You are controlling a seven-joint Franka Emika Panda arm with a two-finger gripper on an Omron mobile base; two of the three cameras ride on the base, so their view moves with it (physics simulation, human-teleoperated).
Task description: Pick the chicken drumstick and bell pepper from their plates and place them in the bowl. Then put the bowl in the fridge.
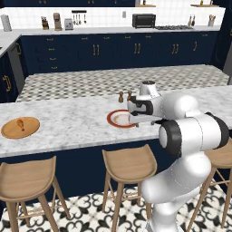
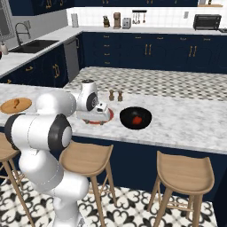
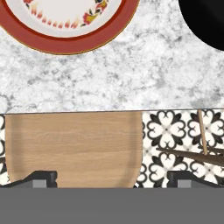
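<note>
Pepper lies in the bowl, so the drumstick on the wooden plate is next: the open, empty gripper, above a wooden stool, must swing left.

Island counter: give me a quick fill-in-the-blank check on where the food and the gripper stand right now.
1. The bell pepper lies inside the dark ____.
2. The chicken drumstick lies on the ____ plate.
3. The red-rimmed plate has ____ food on it.
4. The gripper is ____, holding nothing, above a wooden stool.

Missing words: bowl; wooden; no; open
</note>
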